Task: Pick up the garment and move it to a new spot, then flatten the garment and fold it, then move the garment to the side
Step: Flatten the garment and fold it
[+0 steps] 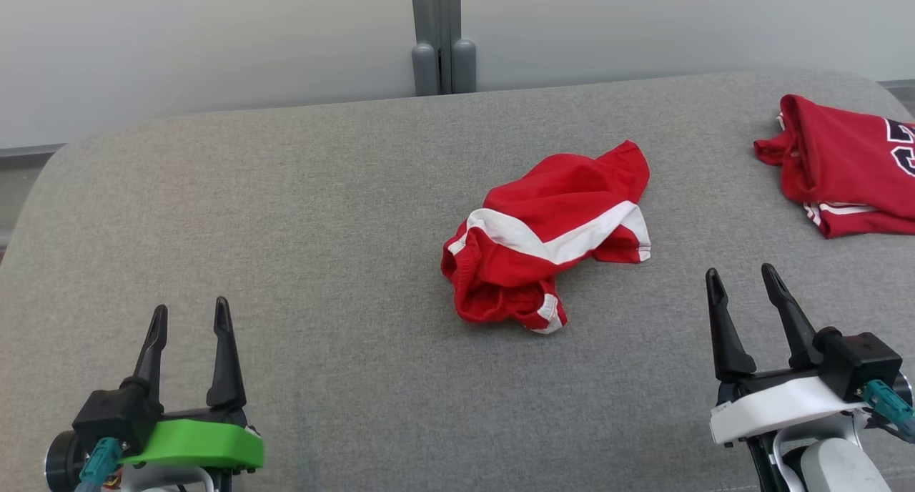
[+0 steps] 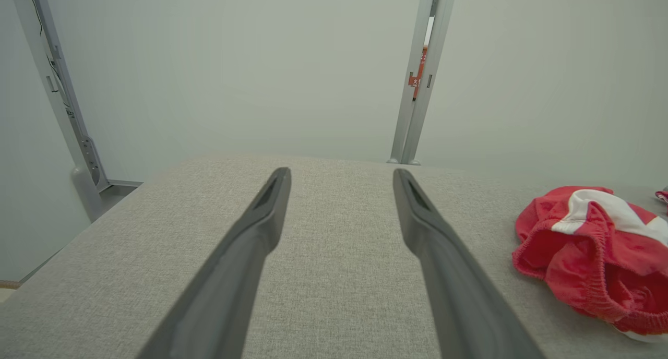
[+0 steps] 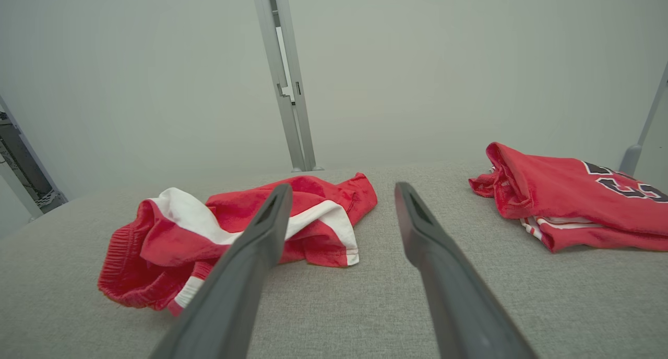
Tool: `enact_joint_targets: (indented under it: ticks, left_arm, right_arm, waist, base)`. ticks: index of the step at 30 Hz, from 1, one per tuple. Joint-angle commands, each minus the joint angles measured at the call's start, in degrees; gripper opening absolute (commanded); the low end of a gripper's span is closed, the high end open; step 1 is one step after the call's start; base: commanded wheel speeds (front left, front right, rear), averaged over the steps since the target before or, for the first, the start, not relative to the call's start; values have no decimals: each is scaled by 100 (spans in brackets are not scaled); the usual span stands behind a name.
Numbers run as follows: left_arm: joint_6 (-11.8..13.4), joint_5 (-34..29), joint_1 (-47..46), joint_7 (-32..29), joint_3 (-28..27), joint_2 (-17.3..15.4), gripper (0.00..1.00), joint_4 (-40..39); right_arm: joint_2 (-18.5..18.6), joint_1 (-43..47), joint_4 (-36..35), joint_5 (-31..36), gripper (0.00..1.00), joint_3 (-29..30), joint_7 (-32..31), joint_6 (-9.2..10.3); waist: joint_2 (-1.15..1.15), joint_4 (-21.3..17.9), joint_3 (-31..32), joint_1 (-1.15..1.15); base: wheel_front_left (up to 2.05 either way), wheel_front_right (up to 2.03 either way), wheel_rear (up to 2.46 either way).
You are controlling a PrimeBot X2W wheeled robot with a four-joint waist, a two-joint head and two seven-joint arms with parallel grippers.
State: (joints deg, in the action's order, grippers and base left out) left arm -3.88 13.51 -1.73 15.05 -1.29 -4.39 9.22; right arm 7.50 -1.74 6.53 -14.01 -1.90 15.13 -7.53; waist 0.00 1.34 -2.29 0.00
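Evidently not started. Yet to lift, move, flatten, fold and set aside crumpled garment point(image 1: 547, 234) near desk point(image 1: 286, 213) centre. Holding nothing in left end effector point(image 1: 190, 307) or right end effector point(image 1: 740, 272), both open.

The garment point(image 1: 547, 234) is a pair of red shorts with a broad white band, lying crumpled in a loose heap near the middle of the grey surface point(image 1: 286, 213). The white band runs diagonally across the top of the heap. Its gathered elastic waist gapes open at the near left end, and a white-trimmed hem pokes out at the near edge. Nothing holds it.
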Motion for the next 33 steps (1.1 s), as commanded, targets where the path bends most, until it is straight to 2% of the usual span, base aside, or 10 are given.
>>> enact_joint_targets:
  ticks: [1,16,33]
  left_arm:
    - [-38,-44,57,13,-53,12,100,-9]
    - [-205,-215,57,13,-244,112,100,113]
    - [-270,-307,48,14,-323,143,100,129]
  right_arm:
    - [-8,45,19,-32,100,-5,0,10]
    - [-12,14,79,-46,100,-18,0,10]
    - [-42,19,87,-15,100,5,0,10]
  waist:
    - [0,-5,1,0]
    - [0,-33,53,0]
    - [0,-66,73,0]
  base:
    - [0,0,0]
    - [0,0,0]
    - [0,0,0]
